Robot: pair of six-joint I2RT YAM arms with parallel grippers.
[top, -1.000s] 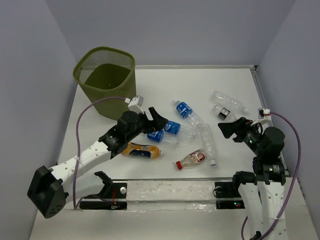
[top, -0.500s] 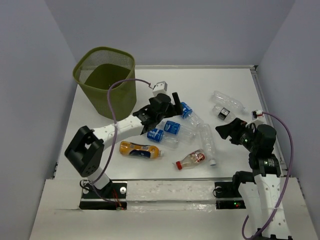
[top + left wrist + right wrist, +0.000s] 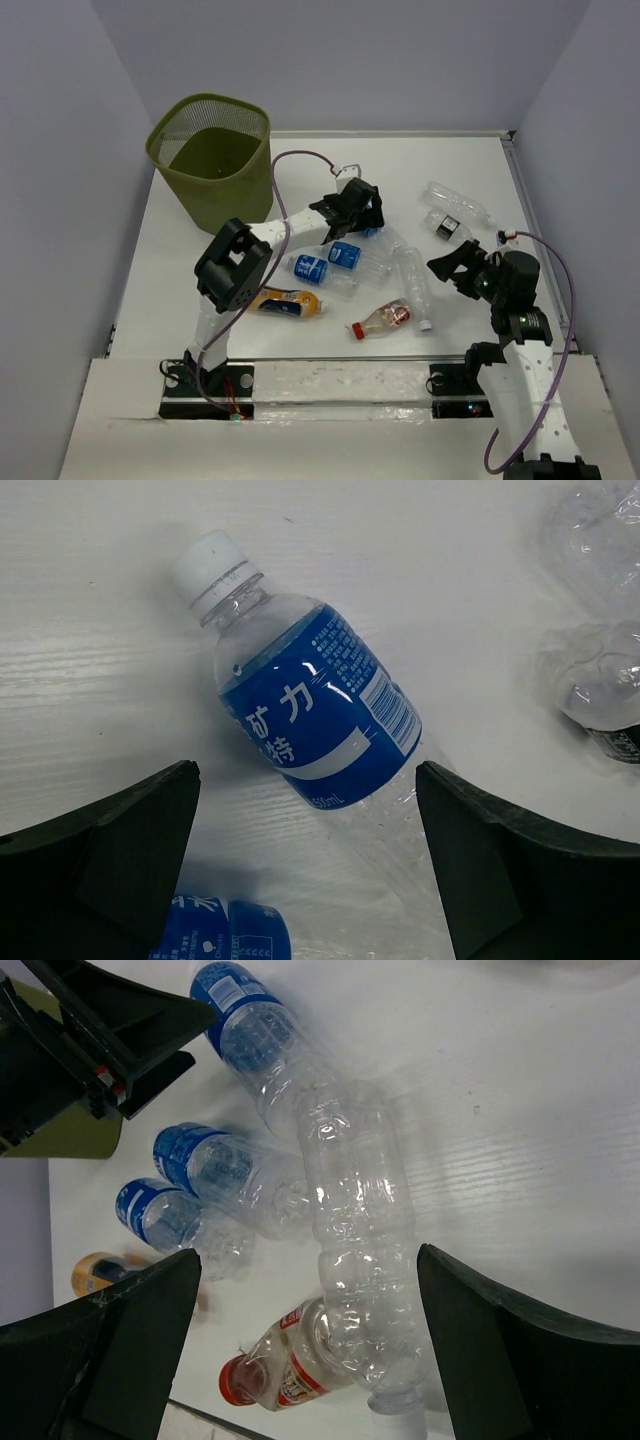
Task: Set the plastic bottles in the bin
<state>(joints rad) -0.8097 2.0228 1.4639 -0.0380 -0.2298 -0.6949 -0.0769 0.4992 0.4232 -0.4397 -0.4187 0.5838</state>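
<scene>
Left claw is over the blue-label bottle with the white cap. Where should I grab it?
Probably across the labelled middle of the blue-label bottle, at a slant from above: it lies flat on its side, and the open left claw flanks its width. Its white cap end is narrower.

Light: bright, even, from overhead.
Shadows: soft and short beneath the bottles on the white surface (image 3: pixel 450 170).
Glare: small highlights on the blue-labelled bottle (image 3: pixel 310 715).
Focus: overhead view sharp; clear bottle (image 3: pixel 360 1220) slightly hazy.
</scene>
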